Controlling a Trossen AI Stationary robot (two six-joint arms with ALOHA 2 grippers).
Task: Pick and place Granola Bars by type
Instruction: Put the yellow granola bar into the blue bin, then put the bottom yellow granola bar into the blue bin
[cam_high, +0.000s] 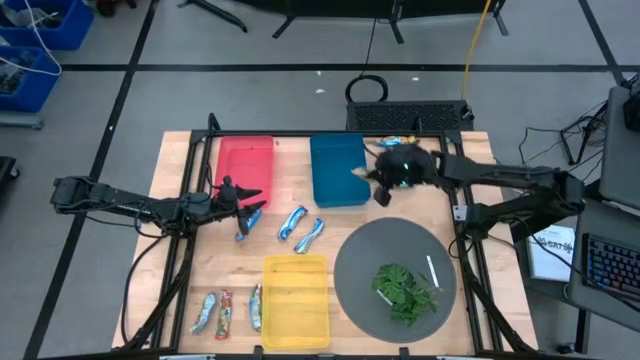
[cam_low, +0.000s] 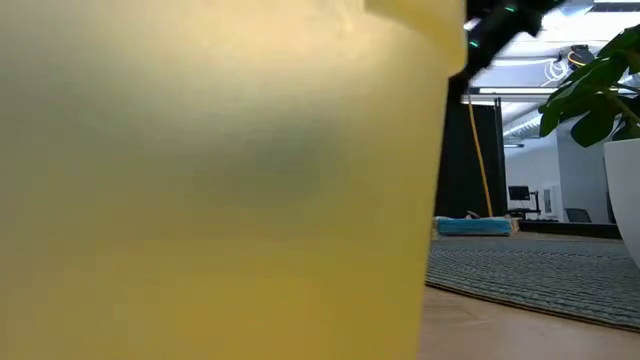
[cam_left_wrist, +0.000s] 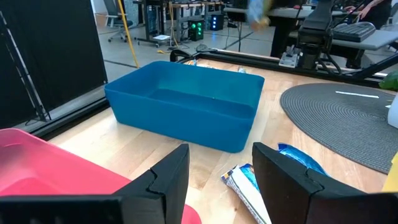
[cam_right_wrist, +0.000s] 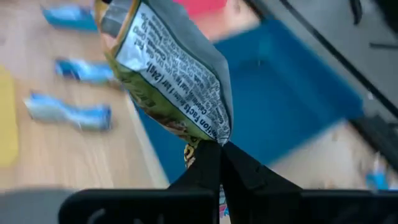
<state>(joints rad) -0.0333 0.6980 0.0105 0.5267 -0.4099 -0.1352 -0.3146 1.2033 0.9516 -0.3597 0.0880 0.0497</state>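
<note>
Granola bars by type, mid-sort. One bar (cam_right_wrist: 171, 78), tan/green wrapper w/ printed panel, hangs pinched by its crimped end in the right gripper (cam_right_wrist: 219, 155), jaws closed tight on the seal; high view puts that gripper at the blue bin (cam_high: 337, 170), at its right-hand edge. Remaining bars: three blue-and-white bars (cam_high: 297, 225) loose on the table between red bin (cam_high: 246, 165) and yellow bin (cam_high: 296, 300); three more bars (cam_high: 225, 313) just beside the yellow bin; others right of the blue bin. Left gripper (cam_left_wrist: 221, 180) hovers well above the table at the red bin's corner, jaws well apart, holding nothing, a blue-and-white bar (cam_left_wrist: 245, 183) lying just ahead of its fingers. Step judged: carry/drop of the held bar into the blue bin. Next move likely calls for centring over the bin interior, then opening; left arm needs to descend astride its bar, then close.
</note>
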